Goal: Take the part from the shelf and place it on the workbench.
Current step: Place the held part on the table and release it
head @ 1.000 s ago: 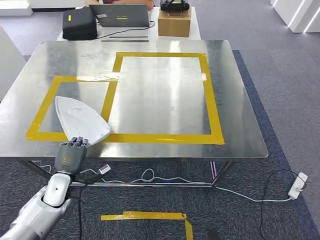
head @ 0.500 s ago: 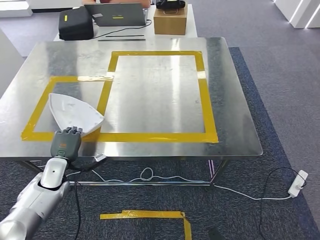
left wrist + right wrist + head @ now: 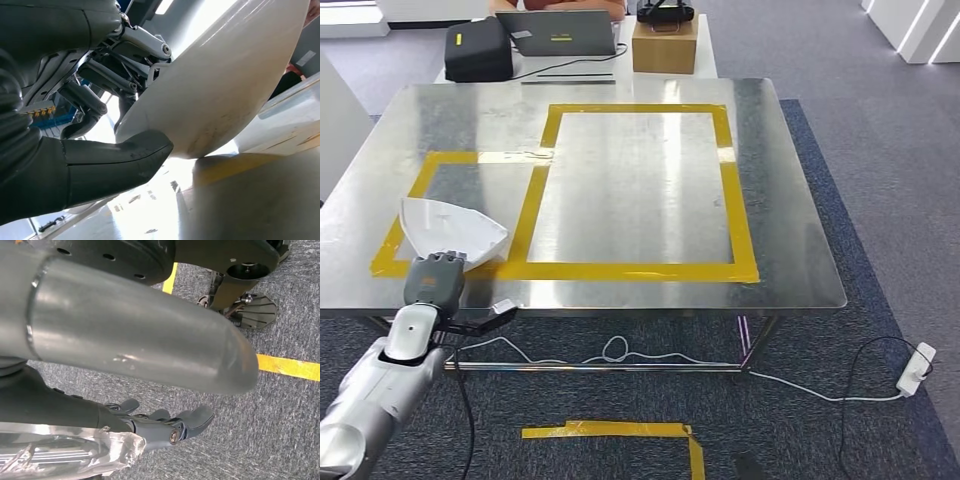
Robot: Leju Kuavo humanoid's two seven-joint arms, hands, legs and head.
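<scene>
Held up over the steel workbench (image 3: 637,190), the white part (image 3: 452,232) is seen at the near-left corner inside the smaller yellow tape frame (image 3: 426,165), long axis running left to right. It is grasped at its near edge by the left hand (image 3: 435,282). The right hand (image 3: 166,426) hangs over carpet, fingers loosely apart, nothing held.
</scene>
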